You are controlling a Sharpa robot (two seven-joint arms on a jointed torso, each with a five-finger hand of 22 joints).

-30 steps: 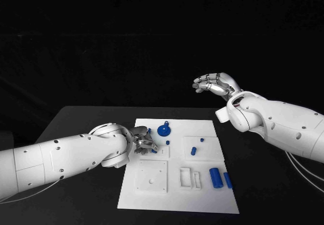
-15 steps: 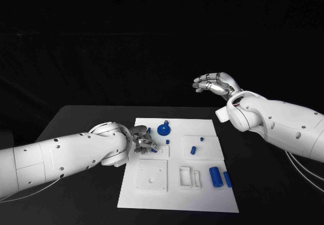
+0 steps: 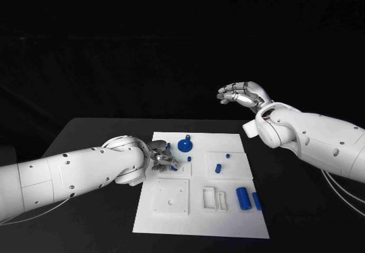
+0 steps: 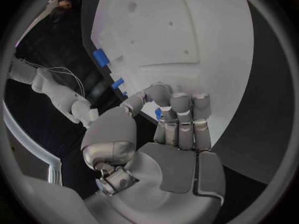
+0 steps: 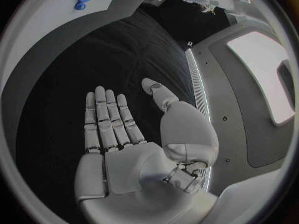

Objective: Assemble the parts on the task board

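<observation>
Surface: black matte table carried everything, with darkness beyond it.
Landmark: flat white rectangular plastic task board lay mid-table; places below were reckoned from it.
Left hand: silver many-fingered left hand sat at the board's left edge, fingers curled tight round a small blue plastic part that peeked between thumb and fingers, just over the board's upper-left recess.
Right hand: silver right hand hung high beyond the board's far right corner, well apart from it, part open, fingers together and loosely curled, grasping nothing.
Risk, larger: the pinched part seemed barely exposed, so it could probably slip or tilt as it was pressed toward a seat, then jam or drop off the board's edge.
Risk, smaller: the bulky left forearm lay close to the board's left side; a sweep might nudge the board and shift loose pieces.
Recessed square panel: white square tray in the board's lower left held nothing blue.
Loose parts: blue round gear-like disc near the board's top, blue stubby cylinder toward its lower right, thin blue bar just beside that.
</observation>
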